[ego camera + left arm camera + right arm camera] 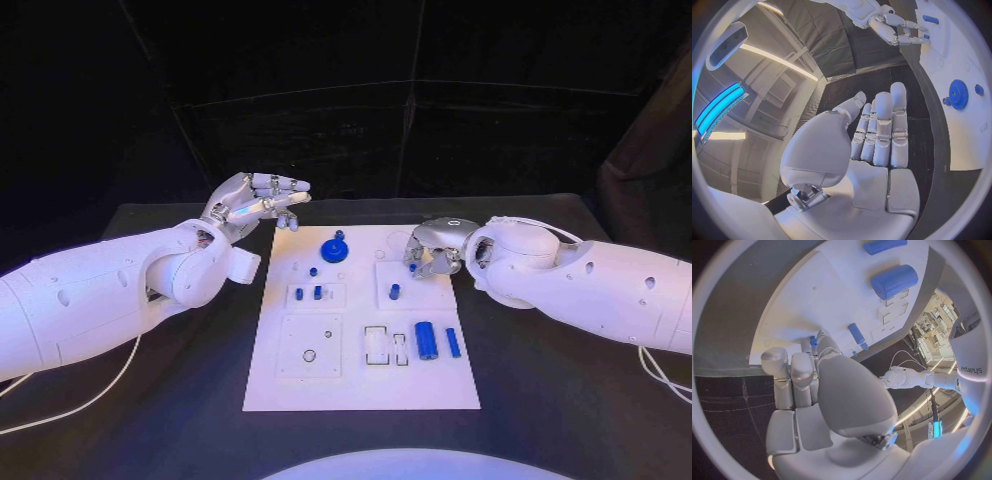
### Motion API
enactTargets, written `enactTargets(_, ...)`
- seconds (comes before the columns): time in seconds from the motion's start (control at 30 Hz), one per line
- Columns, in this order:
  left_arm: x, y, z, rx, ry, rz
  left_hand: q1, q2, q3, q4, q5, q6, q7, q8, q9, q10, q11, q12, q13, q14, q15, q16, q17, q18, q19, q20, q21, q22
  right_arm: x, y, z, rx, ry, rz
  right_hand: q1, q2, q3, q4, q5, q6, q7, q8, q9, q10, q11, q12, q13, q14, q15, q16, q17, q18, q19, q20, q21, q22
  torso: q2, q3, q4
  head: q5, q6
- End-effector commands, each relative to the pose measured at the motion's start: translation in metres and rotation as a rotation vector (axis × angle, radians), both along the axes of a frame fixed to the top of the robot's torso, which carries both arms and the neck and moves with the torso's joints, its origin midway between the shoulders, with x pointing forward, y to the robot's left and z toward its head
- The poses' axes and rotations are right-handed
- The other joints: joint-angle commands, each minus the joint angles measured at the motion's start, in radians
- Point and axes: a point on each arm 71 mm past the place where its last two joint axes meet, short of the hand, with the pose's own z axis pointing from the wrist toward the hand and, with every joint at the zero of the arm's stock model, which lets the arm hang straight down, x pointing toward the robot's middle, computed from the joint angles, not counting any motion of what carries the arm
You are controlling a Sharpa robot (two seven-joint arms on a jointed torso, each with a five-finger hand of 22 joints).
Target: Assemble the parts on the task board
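The white task board [361, 385] lies mid-table. Over its far right part my right hand [434, 245] reaches down, fingertips parted near a small blue peg [414, 267], which the right wrist view shows at the fingertips [813, 341]. My left hand [261, 205] hovers above the board's far left corner, fingers straight and apart, holding nothing [879, 135]. A blue gear [335, 250] stands on the board near it, also the gear [958, 94] in the left wrist view. A thick blue cylinder [427, 340] and a thin blue rod [453, 342] lie at the board's right.
Short blue pegs [300, 293] stand in a block left of centre, another peg [394, 291] right of it. Empty rectangular slots [375, 344] and a plate with holes [310, 345] take the near half. The black table [173, 400] surrounds the board.
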Motion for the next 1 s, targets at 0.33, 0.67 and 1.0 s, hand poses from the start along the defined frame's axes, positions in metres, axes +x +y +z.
enactTargets(0.33,0.0022,0.0051,0.0004,-0.006,0.001,0.021,-0.002,0.002,0.010,0.003,0.005,-0.006,0.013,0.001,-0.002,-0.005,0.010,-0.002,-0.003,-0.007,0.003,-0.006,-0.005,0.005,-0.001,-0.003,-0.007,-0.005,-0.0009,0.0020,-0.0048,-0.058,0.015,0.006,0.046,0.000,0.138,-0.018,0.003,0.098,-0.025,0.019,0.010,0.109,-0.026,-0.005,-0.027,0.028,-0.017,0.063,0.051,-0.030,0.054,-0.012,0.072,0.100,0.001,0.0001,-0.0008,-0.003,-0.004)
enactTargets(0.67,0.0013,0.0073,0.0004,-0.002,0.008,0.022,0.000,0.001,0.014,0.001,0.005,-0.010,0.015,0.001,-0.002,-0.009,0.012,-0.002,-0.004,-0.009,0.005,-0.007,-0.008,0.005,-0.002,-0.002,-0.010,-0.007,-0.0029,0.0057,-0.0045,-0.099,-0.017,0.008,-0.026,-0.071,0.322,-0.047,-0.009,0.131,-0.028,0.000,0.005,0.157,-0.028,-0.059,-0.044,0.026,-0.020,0.080,0.054,-0.034,0.058,-0.016,0.097,0.133,0.005,0.0001,0.0006,-0.007,-0.006)
enactTargets(1.0,0.0017,0.0095,0.0006,0.001,0.004,0.034,0.001,-0.004,0.018,-0.004,0.007,-0.016,0.018,0.001,-0.002,-0.014,0.015,-0.002,-0.005,-0.014,0.007,-0.010,-0.012,0.004,-0.004,0.000,-0.014,-0.011,-0.0050,0.0072,0.0042,-0.043,-0.104,-0.005,-0.114,-0.116,0.469,-0.093,0.007,0.144,-0.025,-0.013,0.007,0.174,-0.029,-0.085,-0.041,0.024,-0.017,0.087,0.048,-0.036,0.062,-0.015,0.109,0.150,0.004,0.0008,0.0008,-0.003,-0.007)
